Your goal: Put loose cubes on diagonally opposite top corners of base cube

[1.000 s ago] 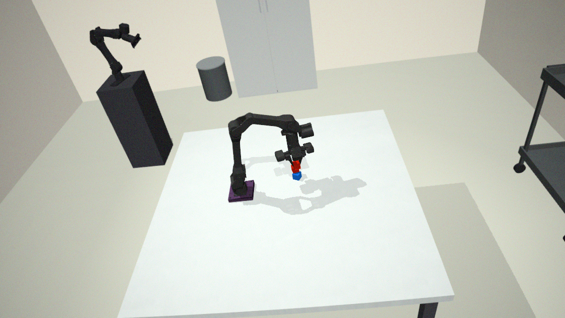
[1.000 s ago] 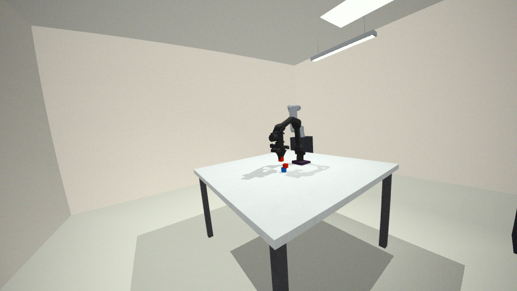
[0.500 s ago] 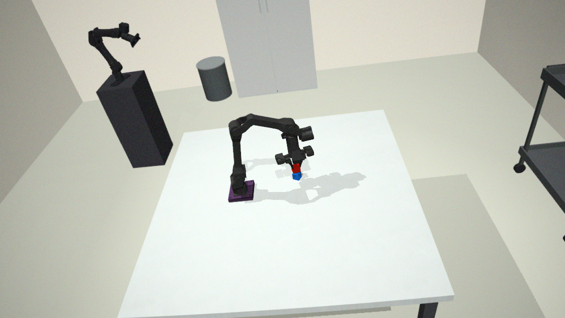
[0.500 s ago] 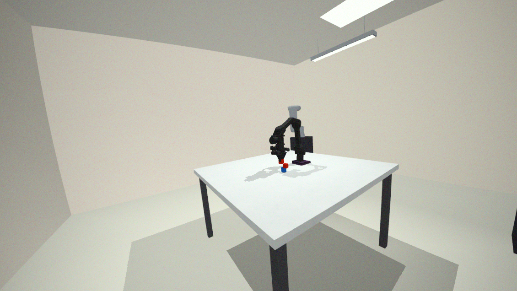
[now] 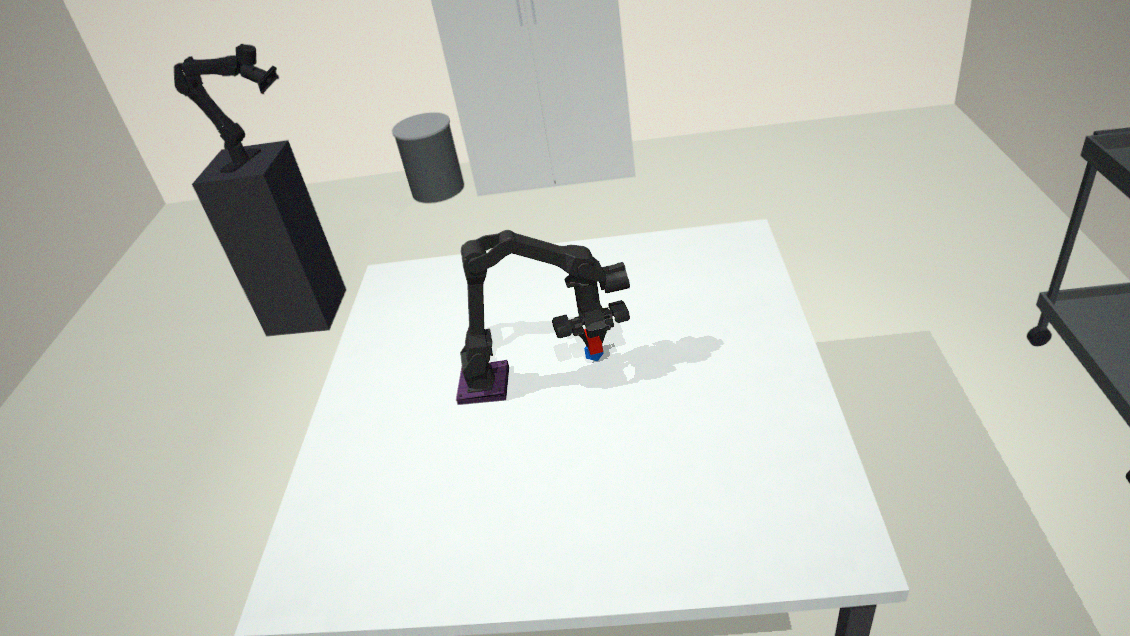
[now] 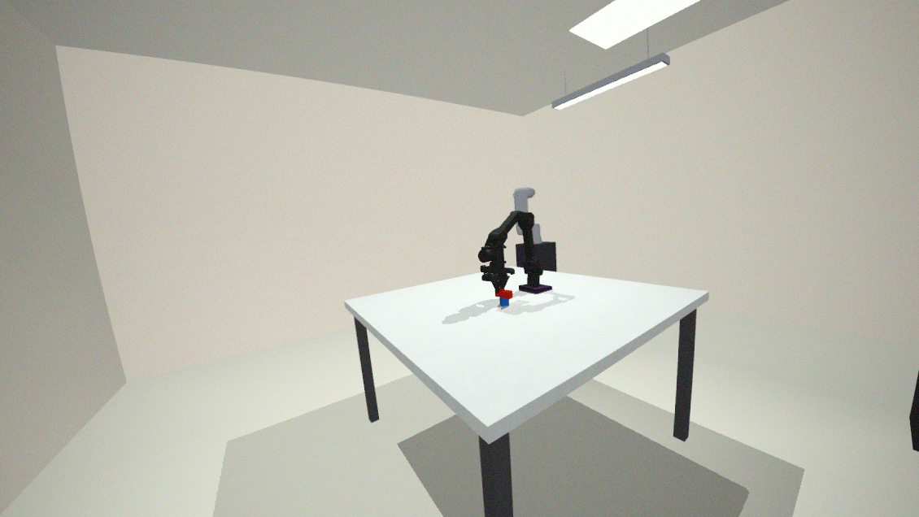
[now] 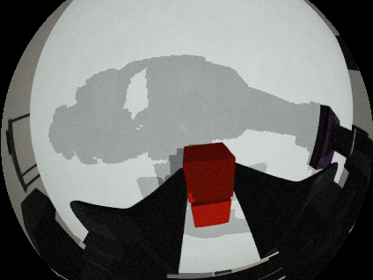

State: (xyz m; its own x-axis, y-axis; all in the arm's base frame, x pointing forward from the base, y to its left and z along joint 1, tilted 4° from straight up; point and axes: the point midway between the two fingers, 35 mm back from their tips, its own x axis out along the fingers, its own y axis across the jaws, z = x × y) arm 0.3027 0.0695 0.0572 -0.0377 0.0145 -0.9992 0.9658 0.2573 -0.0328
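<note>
My gripper (image 5: 595,341) (image 6: 498,290) (image 7: 208,171) points down and is shut on one red cube (image 5: 594,346) (image 6: 498,293) (image 7: 208,178). This cube is low over the blue base cube (image 5: 593,356) (image 6: 503,302), and I cannot tell whether they touch. The other red cube (image 6: 507,294) (image 7: 211,214) rests on top of the base cube. The two red cubes are side by side at about the same height in the exterior view. In the top view they overlap, and any gap between them is too small to tell. The base cube is hidden in the wrist view.
The arm's purple mounting plate (image 5: 496,382) (image 6: 535,288) (image 7: 322,136) is on the white table (image 5: 553,505) (image 6: 514,359), left of the cubes in the top view. The arm arches over the table. Another arm on a pedestal, a bin and a cart stand away from the table.
</note>
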